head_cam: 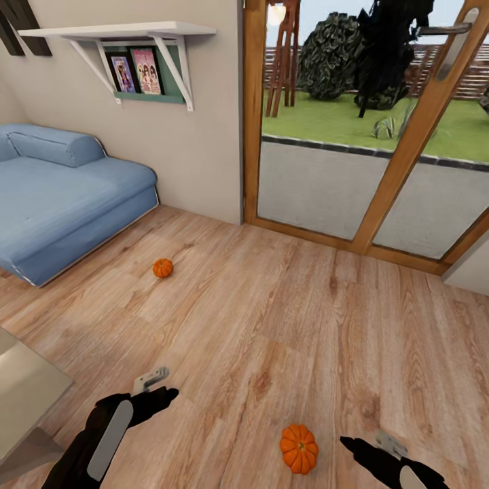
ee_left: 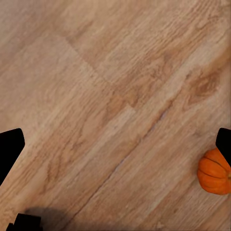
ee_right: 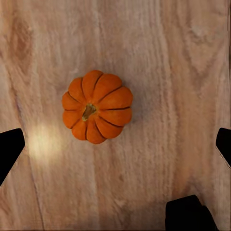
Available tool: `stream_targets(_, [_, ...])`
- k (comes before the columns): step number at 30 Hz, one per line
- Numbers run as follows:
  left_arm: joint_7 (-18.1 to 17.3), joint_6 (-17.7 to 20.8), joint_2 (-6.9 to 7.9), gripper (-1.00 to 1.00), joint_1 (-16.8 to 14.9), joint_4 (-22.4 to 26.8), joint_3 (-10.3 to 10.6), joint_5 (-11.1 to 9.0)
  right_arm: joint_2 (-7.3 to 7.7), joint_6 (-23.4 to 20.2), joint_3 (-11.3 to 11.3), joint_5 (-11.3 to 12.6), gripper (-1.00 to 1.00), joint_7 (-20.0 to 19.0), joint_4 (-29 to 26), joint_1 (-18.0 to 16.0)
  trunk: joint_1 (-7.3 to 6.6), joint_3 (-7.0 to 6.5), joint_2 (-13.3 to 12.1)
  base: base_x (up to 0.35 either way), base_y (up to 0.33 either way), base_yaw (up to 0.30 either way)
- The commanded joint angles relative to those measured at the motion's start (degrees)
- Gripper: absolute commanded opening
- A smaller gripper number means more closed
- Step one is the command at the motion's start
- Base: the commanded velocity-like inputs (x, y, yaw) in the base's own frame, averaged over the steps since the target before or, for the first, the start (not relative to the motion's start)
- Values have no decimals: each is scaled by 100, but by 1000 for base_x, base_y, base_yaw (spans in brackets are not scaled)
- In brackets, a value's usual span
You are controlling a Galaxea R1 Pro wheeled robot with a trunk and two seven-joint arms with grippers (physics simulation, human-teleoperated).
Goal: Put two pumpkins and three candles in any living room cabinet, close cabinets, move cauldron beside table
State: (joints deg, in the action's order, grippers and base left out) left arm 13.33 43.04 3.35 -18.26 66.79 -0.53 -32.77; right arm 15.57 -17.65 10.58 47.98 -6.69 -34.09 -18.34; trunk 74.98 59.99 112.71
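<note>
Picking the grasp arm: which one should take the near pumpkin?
Right, probably. The near pumpkin lies on the wood floor beside the right gripper, and in the right wrist view it sits between the open fingers. The left gripper is farther off; its wrist view catches that pumpkin at the edge.

You are looking at a home living room: a blue sofa (head_cam: 61, 197) stands against the beige wall (head_cam: 197, 149), with a white shelf (head_cam: 122, 31) on brackets above it holding framed pictures (head_cam: 136, 70). Warm wood plank flooring (head_cam: 272, 305) runs across the room to a wood-framed glass patio door (head_cam: 367, 136), which opens onto a garden lawn (head_cam: 326, 119) with shrubs
</note>
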Motion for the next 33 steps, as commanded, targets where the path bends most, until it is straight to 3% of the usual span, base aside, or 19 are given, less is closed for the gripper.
stream_targets(1, [47,45,2,100,-2,46,8,-60,10,79,-17,19,100,-49,33,-3,22,23,43,0,0,0])
stream_targets(9, [51,717,-19,100,-2,971,134,-84,-29,253,-44,-19,100,-143,84,-3,198,166,364,0,0,0])
stream_targets(18, [56,818,-322,100,-2,1123,483,-69,-23,229,-46,-17,100,-148,86,-3,395,328,725,0,0,0])
stream_targets(26, [48,836,-362,100,-2,1135,523,-114,-3,235,-60,-12,100,-198,86,-3,571,471,1046,0,0,0])
stream_targets(29, [47,839,-363,100,-2,1135,587,-115,14,228,-95,19,100,-482,135,-3,637,525,1166,0,0,0])
stream_targets(31, [42,863,-356,100,-2,1136,618,-121,94,178,-134,32,100,-767,179,-38,681,561,1247,0,0,0])
stream_targets(33, [40,893,-359,100,-2,1135,633,-123,284,5,-202,46,100,-963,194,-78,725,597,1327,0,0,0])
